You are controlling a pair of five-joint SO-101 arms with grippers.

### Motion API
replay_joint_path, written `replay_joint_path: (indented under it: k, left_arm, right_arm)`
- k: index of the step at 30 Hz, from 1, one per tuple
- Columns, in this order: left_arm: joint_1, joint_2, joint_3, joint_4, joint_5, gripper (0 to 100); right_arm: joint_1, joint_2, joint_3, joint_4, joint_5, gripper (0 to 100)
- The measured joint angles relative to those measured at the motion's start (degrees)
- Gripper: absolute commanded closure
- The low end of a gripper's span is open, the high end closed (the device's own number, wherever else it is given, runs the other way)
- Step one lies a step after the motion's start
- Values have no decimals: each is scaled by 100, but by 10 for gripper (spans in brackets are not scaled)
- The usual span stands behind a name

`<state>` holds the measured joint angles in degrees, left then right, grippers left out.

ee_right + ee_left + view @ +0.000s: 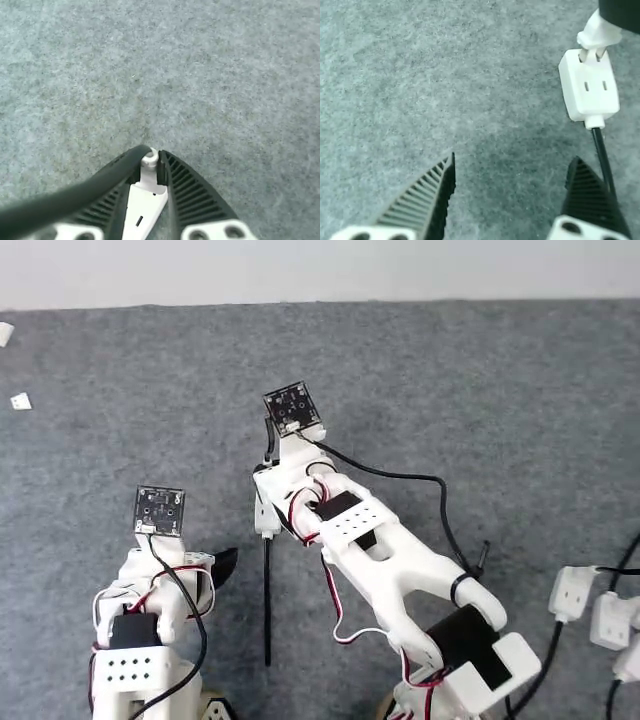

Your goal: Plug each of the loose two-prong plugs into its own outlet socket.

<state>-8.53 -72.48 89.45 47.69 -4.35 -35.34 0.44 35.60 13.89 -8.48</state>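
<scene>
My left claw [514, 161] is open and empty, over the carpet [395, 75]. The socket block [589, 87] sits at its 1 o'clock, with a black cord [601, 150] trailing toward 6. My right claw [154, 152] is clamped on the white plug [594, 35]. The prongs are visible at the slots, so I judge it not fully seated. The plug is light, rigid, slick plastic: grip the body's flat sides, never the prongs. The block is light and will likely slide under push. The spare sockets [574, 592] are well off at 4 o'clock.
</scene>
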Motion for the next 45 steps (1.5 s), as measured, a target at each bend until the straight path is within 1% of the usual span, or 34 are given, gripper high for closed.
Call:
replay_joint_path:
  k: [16,23,27,36,40,45]
  left_arm:
    - [0,0,0,0,0,668]
    - [0,0,0,0,0,668]
    - [0,0,0,0,-9,668]
    - [-123,-9,0,0,-97,668]
    - [-149,-9,0,0,-141,668]
    - [-149,-9,0,0,-141,668]
  right_arm:
    - [-35,-18,79,158,-44,991]
    - [-255,-132,132,853,-44,991]
    - [-290,-158,141,1081,-44,991]
    - [-308,-167,53,1336,176,991]
    - [-422,-167,53,1345,413,991]
    - [-440,-167,53,1345,448,989]
